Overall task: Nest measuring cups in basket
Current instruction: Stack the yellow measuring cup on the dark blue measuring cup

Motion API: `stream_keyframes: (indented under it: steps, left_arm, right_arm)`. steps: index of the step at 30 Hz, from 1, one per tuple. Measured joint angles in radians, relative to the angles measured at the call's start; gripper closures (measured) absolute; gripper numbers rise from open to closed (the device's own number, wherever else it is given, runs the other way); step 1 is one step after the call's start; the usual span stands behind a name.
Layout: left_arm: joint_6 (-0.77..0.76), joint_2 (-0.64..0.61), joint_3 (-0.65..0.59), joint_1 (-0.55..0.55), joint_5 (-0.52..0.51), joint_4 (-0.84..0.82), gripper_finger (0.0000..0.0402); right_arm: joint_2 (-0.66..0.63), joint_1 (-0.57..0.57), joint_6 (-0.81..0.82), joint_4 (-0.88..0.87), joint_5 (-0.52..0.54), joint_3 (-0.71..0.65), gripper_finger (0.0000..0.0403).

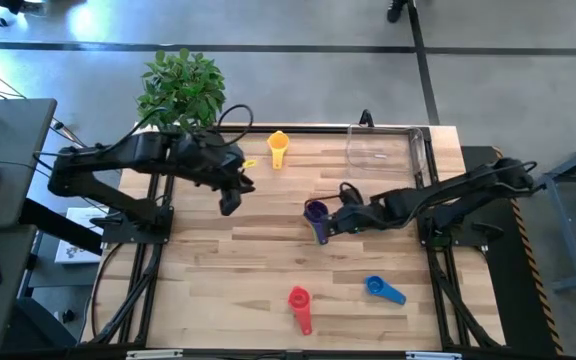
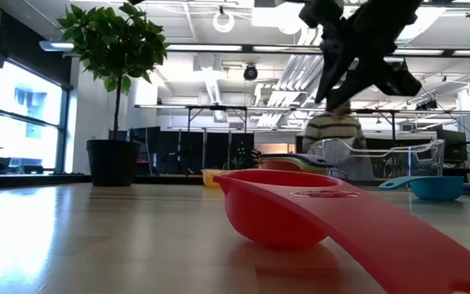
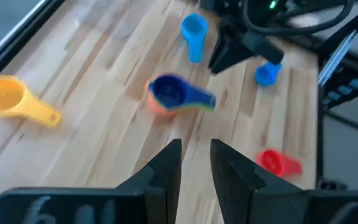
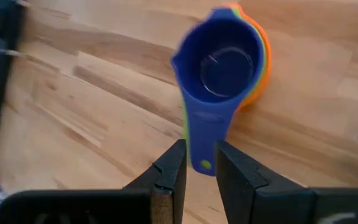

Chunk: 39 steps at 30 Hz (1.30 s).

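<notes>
While the right hand [image 4: 196, 163], fingers narrowly parted, hovers over the nested purple-topped plastic cup stack's [image 4: 224, 78] handle mid-surface, gripping it for the clear rectangular basket [image 1: 388, 148] seems next.

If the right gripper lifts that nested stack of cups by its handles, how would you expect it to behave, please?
The stack looks like thin plastic, so probably light and stiff. With only handles near the right gripper, the loosely nested orange and green cups underneath might slip apart. The smooth handles may pivot in the grip.

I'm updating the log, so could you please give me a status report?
Right gripper at handle of nested stack, mid-table. Left gripper hovering, carrying nothing. Basket looks empty; yellow cup, red cup, blue cup loose. Nothing in the way.
</notes>
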Motion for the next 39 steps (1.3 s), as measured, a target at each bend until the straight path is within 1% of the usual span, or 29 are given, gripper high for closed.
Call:
stream_keyframes:
  steps: [4, 10, 16, 25, 29, 33, 39]
  left_arm:
    - [-0.002, -0.011, 0.0, -0.039, -0.052, -0.073, 0.0326]
    - [-0.003, -0.011, -0.001, -0.091, -0.113, -0.118, 0.0326]
    - [-0.003, -0.011, -0.001, -0.114, -0.115, -0.118, 0.0326]
    - [-0.003, -0.011, -0.001, -0.114, -0.116, -0.119, 0.0326]
    - [-0.003, -0.011, -0.001, -0.114, -0.116, -0.119, 0.0326]
    - [-0.003, -0.011, -0.001, -0.114, -0.116, -0.119, 0.0326]
    - [-0.003, -0.011, -0.001, -0.114, -0.116, -0.118, 0.0326]
  right_arm:
    - [0.053, 0.018, 0.055, 0.0, 0.003, 0.0, 0.0329]
    - [0.112, 0.035, 0.125, -0.038, 0.003, 0.0, 0.0329]
    - [0.166, 0.037, 0.157, -0.029, 0.0, 0.0, 0.0329]
    - [0.228, 0.036, 0.165, -0.001, -0.021, 0.0, 0.0329]
    - [0.232, 0.036, 0.164, 0.052, -0.031, 0.0, 0.0329]
    - [0.232, 0.036, 0.163, 0.051, -0.043, 0.0, 0.0329]
    - [0.231, 0.036, 0.165, 0.051, -0.033, 0.0, 0.0329]
